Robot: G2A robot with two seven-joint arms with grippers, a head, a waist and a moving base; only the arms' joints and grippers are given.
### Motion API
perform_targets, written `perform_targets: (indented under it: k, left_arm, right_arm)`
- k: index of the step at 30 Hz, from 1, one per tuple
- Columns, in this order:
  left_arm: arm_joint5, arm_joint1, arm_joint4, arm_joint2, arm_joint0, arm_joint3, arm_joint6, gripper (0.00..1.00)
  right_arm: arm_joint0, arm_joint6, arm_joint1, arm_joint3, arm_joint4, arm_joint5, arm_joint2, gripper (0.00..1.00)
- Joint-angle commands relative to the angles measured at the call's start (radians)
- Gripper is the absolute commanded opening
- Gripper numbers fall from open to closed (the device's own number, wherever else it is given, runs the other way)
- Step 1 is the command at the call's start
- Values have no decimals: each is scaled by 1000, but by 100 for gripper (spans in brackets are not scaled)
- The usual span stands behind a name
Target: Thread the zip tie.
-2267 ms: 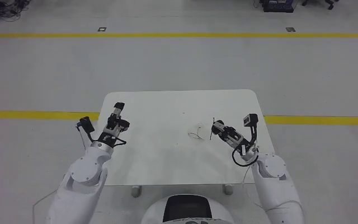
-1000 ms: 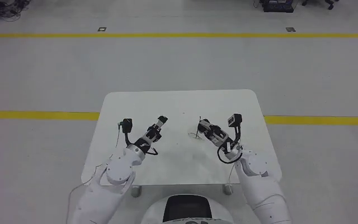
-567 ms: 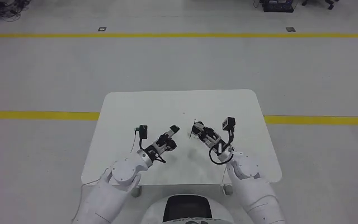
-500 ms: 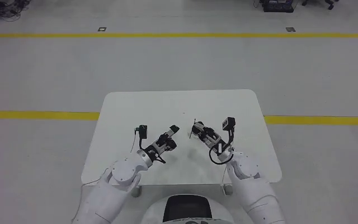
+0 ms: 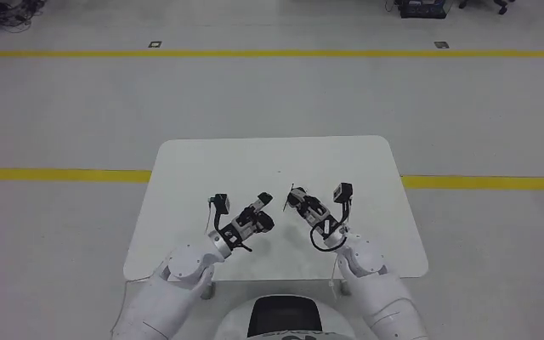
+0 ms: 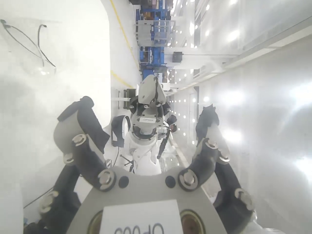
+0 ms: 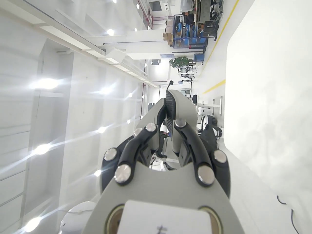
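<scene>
**Tie and grip.** The tie [image 7: 168,87], a thin black plastic strip with a small blocky end, stands up out of the right gripper [image 7: 167,98]. The gripper's ribbed black pads are pressed together on it, with no gap showing. In the top view the tie [image 5: 291,189] is a short dark line above the middle of the table [image 5: 221,161], toward its near edge. The left gripper [image 6: 146,105] faces it from just beside. Its fingers are spread wide and hold nothing.

**Change.** About two seconds ago the left gripper sat at the table's left edge. The right one, already carrying the tie, was toward the right side. Both arms have since swung inward, and the last half second adds only a slight closing. The grippers now point at each other, near but apart. Judged from this, the approach is nearly done and the threading itself has not begun. The empty left gripper seems placed to take the tie's free part, so that the tail can be fed through the head.

**Materials.** The tie looks slim and springy, and is likely to flex if pushed. The fingers are grey shells on black links with bright round bolts, and their pads are dark and grooved. The table is white and matt, with rounded corners. On it lie loose strands [image 6: 39,37], thin, black and curved, perhaps spare ties.
</scene>
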Motion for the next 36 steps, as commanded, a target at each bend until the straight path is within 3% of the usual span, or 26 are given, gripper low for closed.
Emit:
perform_targets:
  k: [1, 11, 14, 18, 23, 36]
  left_arm:
    - [-8, 1, 8, 2, -3, -7, -10, 100]
    - [2, 0, 15, 10, -6, -2, -9, 100]
    - [-41, -2, 5, 24, -16, 16, -23, 100]
    - [-131, -7, -21, 44, -32, 57, -36, 100]
    - [-131, -16, -32, 63, -71, 97, -46, 100]
    - [-131, -17, -33, 74, -80, 105, -44, 100]
  right_arm:
    - [13, 0, -3, 31, 2, 0, -14, 0]
    - [16, -1, -4, 35, 5, 0, -17, 0]
    - [23, -64, -3, 34, -55, 0, -28, 0]
    - [35, -118, -9, 49, -59, 0, -55, 0]
    - [54, -155, -16, 62, -52, 0, -74, 0]
    - [62, -160, -16, 76, -65, 3, -97, 0]
